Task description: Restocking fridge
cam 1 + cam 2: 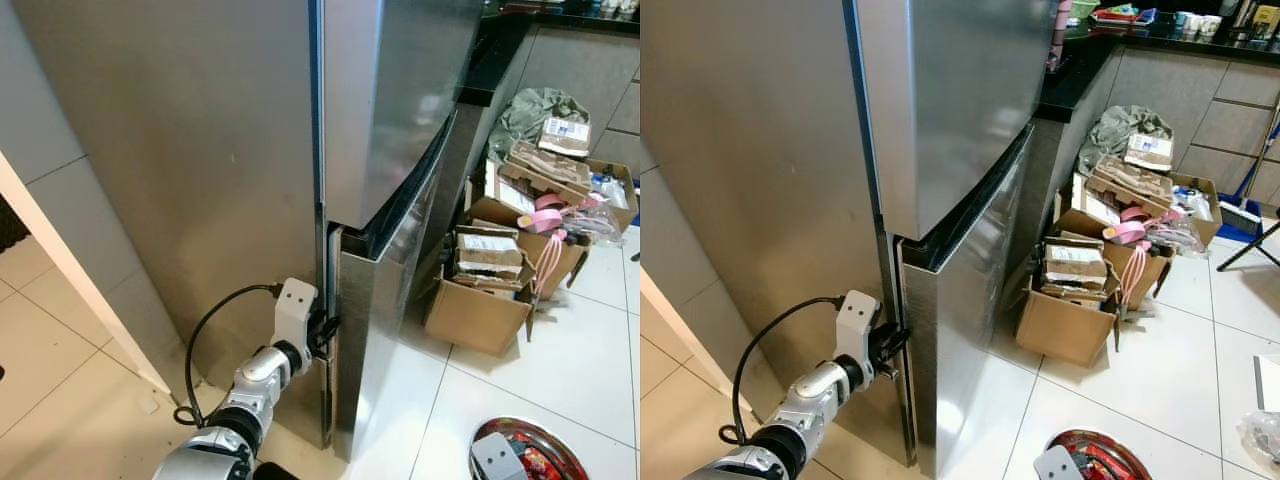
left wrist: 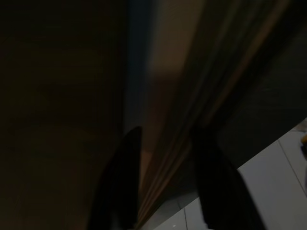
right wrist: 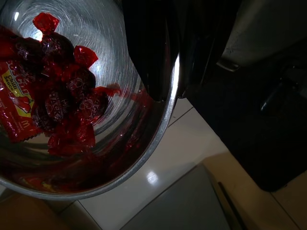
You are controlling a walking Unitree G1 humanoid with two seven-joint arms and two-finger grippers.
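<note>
The steel fridge stands before me, its lower door [image 1: 385, 330] slightly ajar under the upper door [image 1: 390, 100]. My left gripper [image 1: 325, 330] is low at the lower door's left edge. In the left wrist view it [image 2: 165, 191] is open, with one black finger on each side of that edge. My right gripper [image 3: 175, 62] is shut on the rim of a metal bowl [image 3: 163, 124] holding red wrapped candies [image 3: 62, 100] and a sauce packet. The bowl [image 1: 530, 440] hangs low at my right, above the floor.
Open cardboard boxes [image 1: 480, 300] full of packages and pink items crowd the floor right of the fridge, with a green bag [image 1: 535, 110] behind them. A black cable [image 1: 200, 350] loops along my left arm. A white wall edge [image 1: 70, 260] runs at the left.
</note>
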